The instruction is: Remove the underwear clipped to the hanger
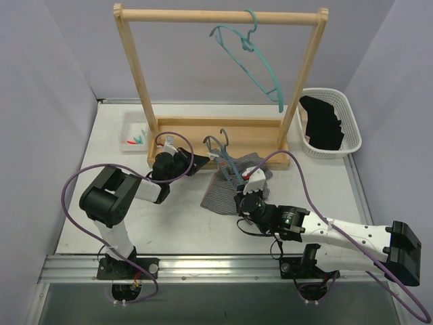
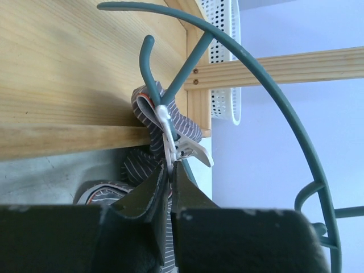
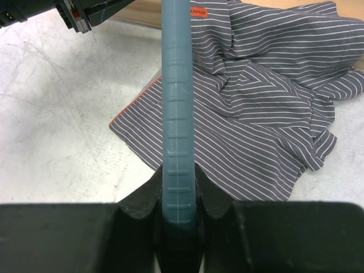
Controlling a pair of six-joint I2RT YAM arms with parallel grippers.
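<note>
The grey striped underwear lies crumpled on the table by the rack's base, clipped to a dark teal hanger held up over it. My left gripper is shut on the hanger's white clip, which pinches a fold of the striped cloth. My right gripper is shut on the hanger's ribbed bar, with the striped underwear spread beneath and to its right. The black underwear lies in the white basket at the right.
A wooden rack stands at the back, with a second, light teal hanger hooked on its top bar. A small white tray with coloured clips sits left of the rack's base. Grey walls close both sides.
</note>
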